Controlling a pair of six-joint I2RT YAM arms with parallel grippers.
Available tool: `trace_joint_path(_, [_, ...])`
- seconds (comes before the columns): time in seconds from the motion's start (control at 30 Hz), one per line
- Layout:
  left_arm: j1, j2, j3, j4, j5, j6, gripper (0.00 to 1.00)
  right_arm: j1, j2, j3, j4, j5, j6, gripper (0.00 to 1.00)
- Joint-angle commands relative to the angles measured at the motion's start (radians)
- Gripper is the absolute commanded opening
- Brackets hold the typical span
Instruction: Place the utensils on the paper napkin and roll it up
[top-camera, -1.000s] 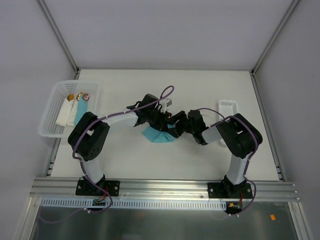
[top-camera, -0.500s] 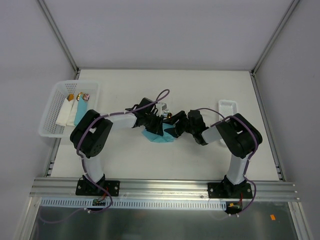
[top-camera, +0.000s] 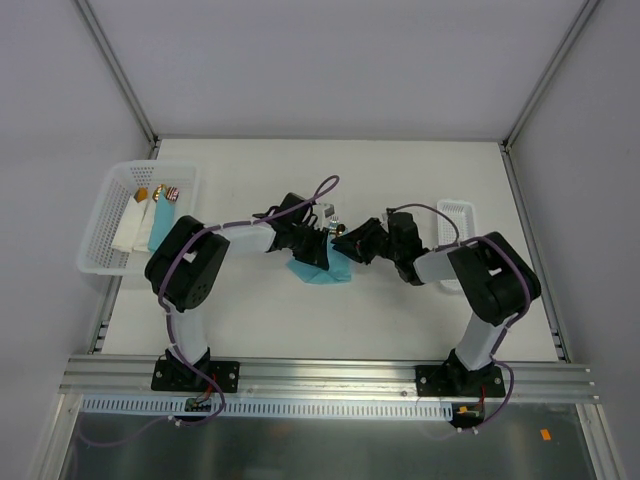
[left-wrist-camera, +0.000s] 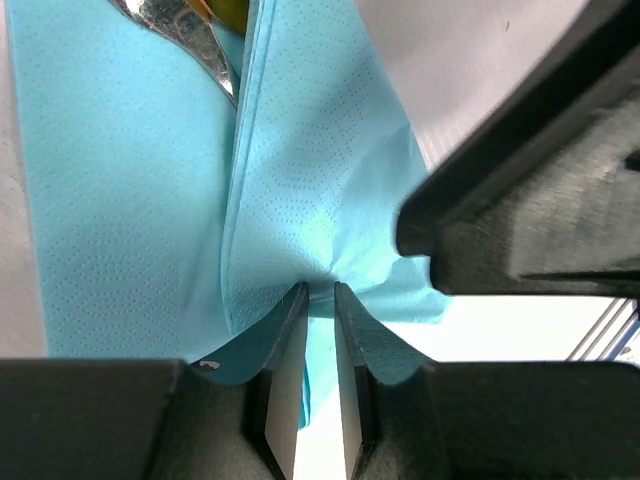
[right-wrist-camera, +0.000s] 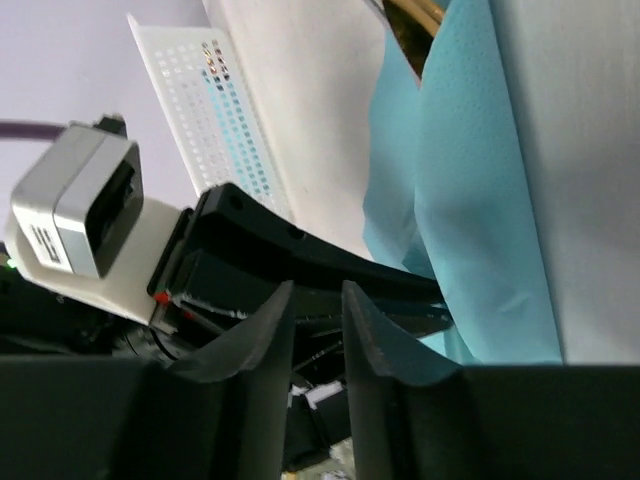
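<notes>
The turquoise paper napkin (top-camera: 322, 272) lies folded and bunched at mid-table. My left gripper (top-camera: 317, 250) is shut on a raised fold of the napkin (left-wrist-camera: 130, 200), with the paper pinched between its tips (left-wrist-camera: 320, 290). A utensil (left-wrist-camera: 190, 30) with a shiny tip and a gold part lies on the napkin at the far end. My right gripper (top-camera: 347, 244) hovers just right of the napkin (right-wrist-camera: 480, 220). Its jaws (right-wrist-camera: 316, 290) stand a narrow gap apart with nothing between them. A brownish utensil (right-wrist-camera: 412, 20) peeks out of the fold.
A white basket (top-camera: 100, 225) holding several packets stands at the left edge. A small white perforated tray (top-camera: 455, 212) sits at the right. The two grippers are very close together.
My right arm has lifted a little and its gripper has come off the napkin. My left gripper keeps its pinch on the napkin fold.
</notes>
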Motion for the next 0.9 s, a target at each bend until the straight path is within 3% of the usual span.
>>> trace_joint_path(0.0, [0.002, 0.047, 0.006, -0.054, -0.028, 0.007, 0.18, -0.004, -0.074, 0.020, -0.080, -0.063, -0.117, 0.26])
trace_joint_path(0.13, [0.005, 0.056, 0.010, -0.061, -0.020, 0.005, 0.17, -0.003, -0.105, 0.048, -0.235, -0.095, -0.232, 0.13])
trace_joint_path(0.27, [0.007, 0.062, 0.017, -0.065, -0.014, 0.005, 0.17, -0.004, -0.094, 0.046, -0.268, -0.138, -0.282, 0.06])
trace_joint_path(0.5, [0.010, 0.067, 0.020, -0.074, 0.000, 0.016, 0.15, -0.006, -0.021, -0.007, -0.266, -0.147, -0.310, 0.03])
trace_joint_path(0.67, [0.014, 0.068, 0.020, -0.084, 0.012, 0.031, 0.15, -0.015, 0.078, -0.064, -0.142, -0.156, -0.255, 0.01])
trace_joint_path(0.87, [0.016, 0.065, 0.020, -0.096, 0.012, 0.057, 0.14, -0.032, 0.110, -0.104, -0.116, -0.152, -0.255, 0.00])
